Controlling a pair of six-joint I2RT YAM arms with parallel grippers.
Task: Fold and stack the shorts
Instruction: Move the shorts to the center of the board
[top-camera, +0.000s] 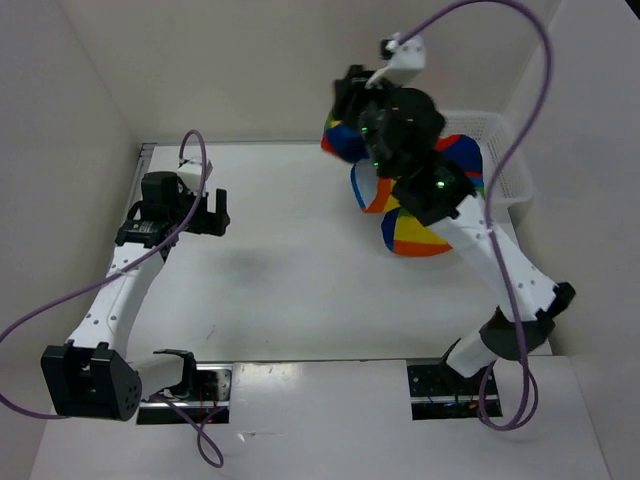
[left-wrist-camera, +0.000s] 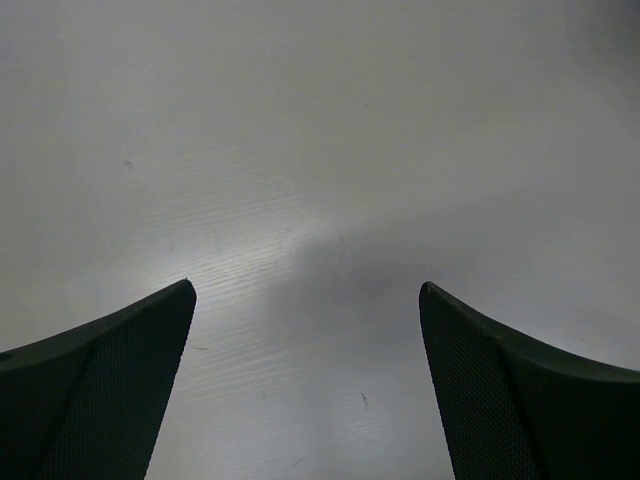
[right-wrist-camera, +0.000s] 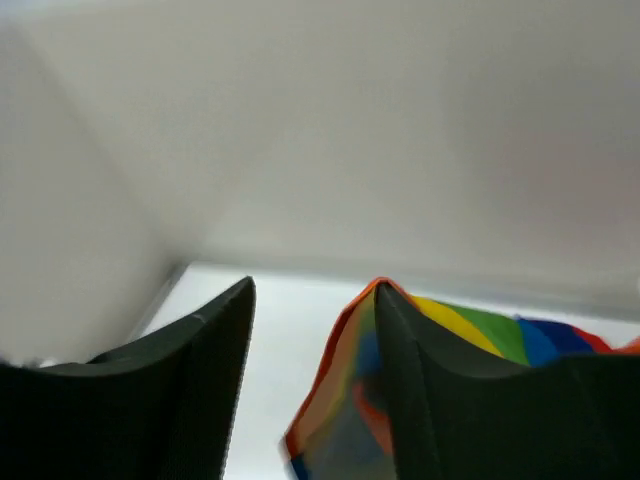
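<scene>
The rainbow-striped shorts (top-camera: 415, 235) hang in loose folds from my raised right arm at the back right, above the table and beside the basket. My right gripper (top-camera: 347, 98) is high near the back wall. In the right wrist view its jaws (right-wrist-camera: 315, 290) stand apart, and the shorts (right-wrist-camera: 340, 400) drape over and around the right finger (right-wrist-camera: 440, 400), with bare table showing between the fingers. My left gripper (top-camera: 205, 212) is open and empty over the left of the table; its wrist view (left-wrist-camera: 305, 300) shows only bare table. The drawstring is not visible.
A white mesh basket (top-camera: 503, 150) stands at the back right corner, partly behind the right arm. White walls close the table on the left, back and right. Purple cables loop over both arms.
</scene>
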